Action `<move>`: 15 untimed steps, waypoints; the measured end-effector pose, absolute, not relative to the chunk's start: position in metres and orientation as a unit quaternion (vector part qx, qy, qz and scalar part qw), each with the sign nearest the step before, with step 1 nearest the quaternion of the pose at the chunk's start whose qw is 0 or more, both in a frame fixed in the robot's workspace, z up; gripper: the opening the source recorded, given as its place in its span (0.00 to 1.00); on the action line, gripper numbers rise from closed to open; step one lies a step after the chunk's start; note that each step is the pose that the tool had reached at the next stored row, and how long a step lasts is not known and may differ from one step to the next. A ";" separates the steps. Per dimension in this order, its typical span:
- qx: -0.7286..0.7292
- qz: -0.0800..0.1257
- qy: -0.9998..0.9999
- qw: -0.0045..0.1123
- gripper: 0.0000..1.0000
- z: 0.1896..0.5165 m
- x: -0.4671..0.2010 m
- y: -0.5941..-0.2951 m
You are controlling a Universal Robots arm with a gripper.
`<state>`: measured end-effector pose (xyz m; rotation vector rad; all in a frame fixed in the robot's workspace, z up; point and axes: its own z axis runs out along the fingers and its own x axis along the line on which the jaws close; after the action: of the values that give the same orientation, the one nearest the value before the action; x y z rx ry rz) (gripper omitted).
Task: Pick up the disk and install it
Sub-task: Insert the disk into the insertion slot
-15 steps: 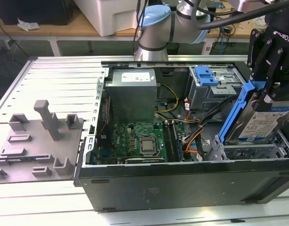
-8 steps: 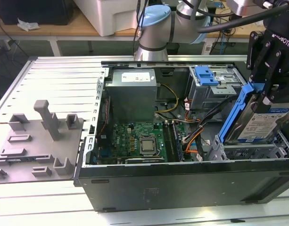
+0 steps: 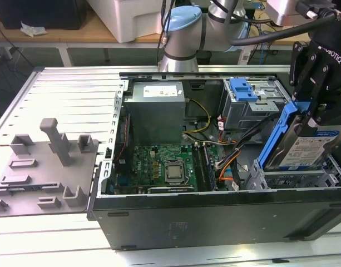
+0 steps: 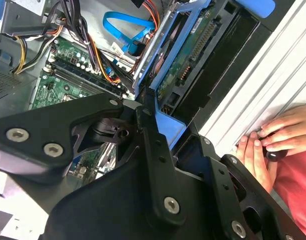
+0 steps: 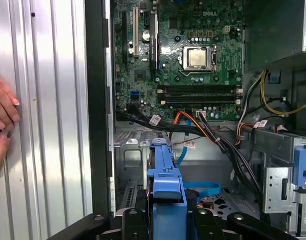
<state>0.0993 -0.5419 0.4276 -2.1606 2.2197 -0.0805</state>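
**Tilted disk could jam or snag**

The end effector pinches the disk by its blue frame. The disk hangs tilted over the bay, at the exterior view's right of the open case. I cannot tell if disk and bay touch.

If it goes in crooked, I think it could jam. It might also catch the wires near it. Two hands rest on the desk beside the case and could get bumped.

Count: one disk, one end effector, one case, one blue latch, two hands.
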 end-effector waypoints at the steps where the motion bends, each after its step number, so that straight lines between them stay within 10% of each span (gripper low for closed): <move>1: -0.697 -0.026 0.716 0.021 0.37 0.427 0.099 -0.542; 15: -0.697 -0.026 0.716 0.021 0.37 0.416 0.099 -0.542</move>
<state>0.0993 -0.5422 0.4163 -2.1606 2.2197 -0.0805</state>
